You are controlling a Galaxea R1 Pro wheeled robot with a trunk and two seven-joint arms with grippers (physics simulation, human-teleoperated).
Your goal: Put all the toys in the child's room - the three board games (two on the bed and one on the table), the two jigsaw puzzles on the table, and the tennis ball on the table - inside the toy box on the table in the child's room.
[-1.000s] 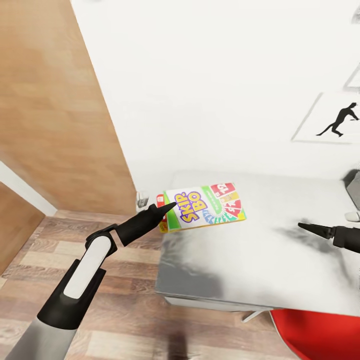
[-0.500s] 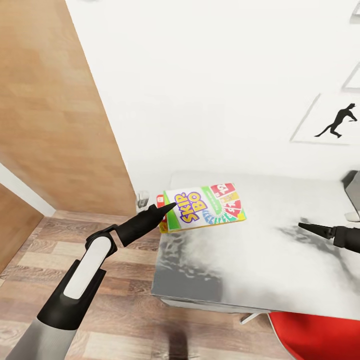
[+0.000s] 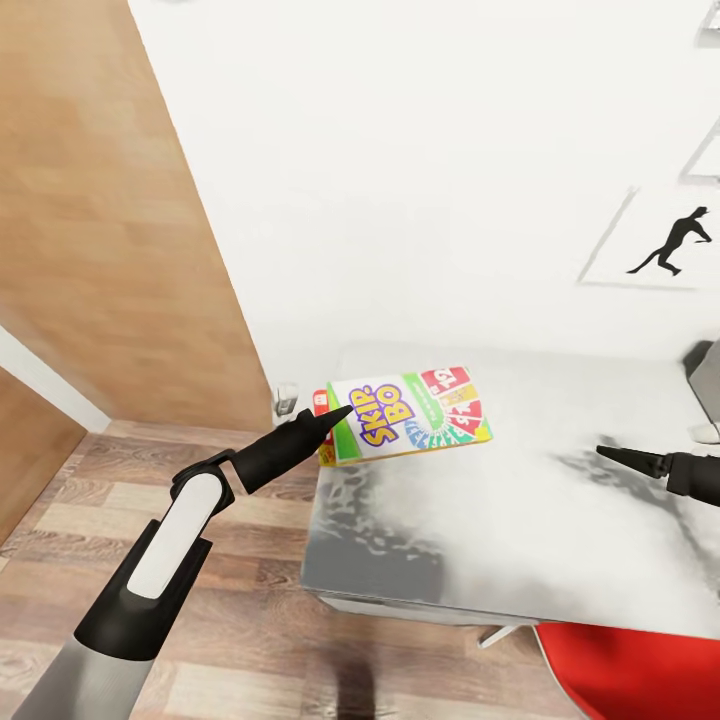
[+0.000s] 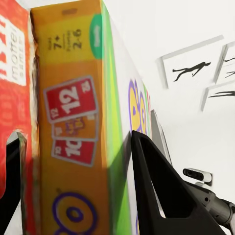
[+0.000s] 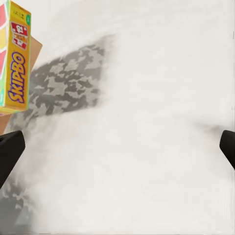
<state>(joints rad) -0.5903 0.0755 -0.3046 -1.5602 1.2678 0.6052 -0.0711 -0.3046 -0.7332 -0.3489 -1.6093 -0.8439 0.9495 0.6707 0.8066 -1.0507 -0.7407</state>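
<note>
SKIP-BO box (image 3: 408, 414) in left claw (image 3: 335, 413), long axis along table (image 3: 520, 520) edge

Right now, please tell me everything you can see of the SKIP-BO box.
The SKIP-BO box is a flat printed box: white face, purple-and-yellow title, green band, red number cards, orange side. The left hand is shut on its end, a finger on each face. It hangs nearly level over the table's corner, seemingly not resting on it.

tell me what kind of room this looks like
Probably a child's room or study: a pale grey desk against a white wall, framed black silhouette pictures, wood-plank flooring, and a colourful SKIP-BO game box held by the left gripper.
</note>
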